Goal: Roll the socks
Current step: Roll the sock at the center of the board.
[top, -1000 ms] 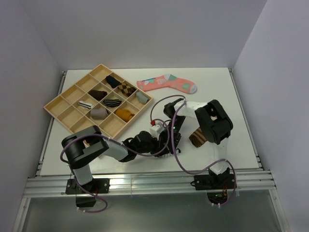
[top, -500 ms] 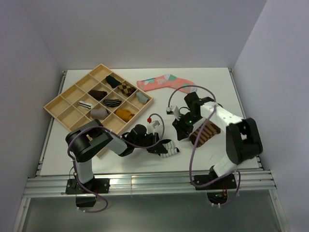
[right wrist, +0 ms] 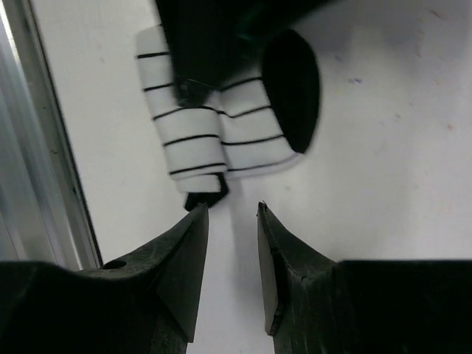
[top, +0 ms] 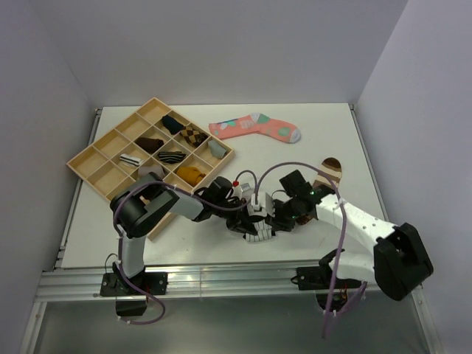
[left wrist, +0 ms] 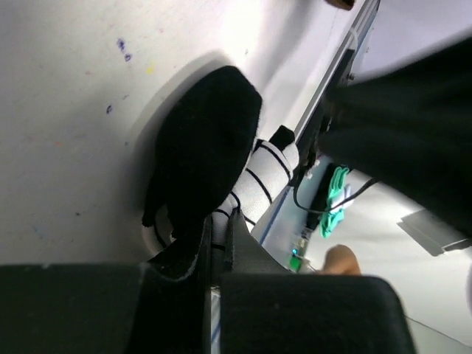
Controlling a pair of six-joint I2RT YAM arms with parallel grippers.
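on the white table [top: 339, 125], near its front edge, a short white sock [top: 257, 233] with thin black stripes and a black toe lay folded over itself, its edge pinched in the closed jaws of the left gripper [left wrist: 217, 243], while the right gripper [right wrist: 230, 221] hovered just beside it, jaws narrowly parted and empty. one brown sock [top: 330, 169] with tan bands lay apart to the right, partly hidden by the right arm. the pale wooden divider tray [top: 83, 156] at the left held eight rolled socks [top: 191, 174], one to a compartment, and one coral-pink sock [top: 254, 127] lay flat at the back.
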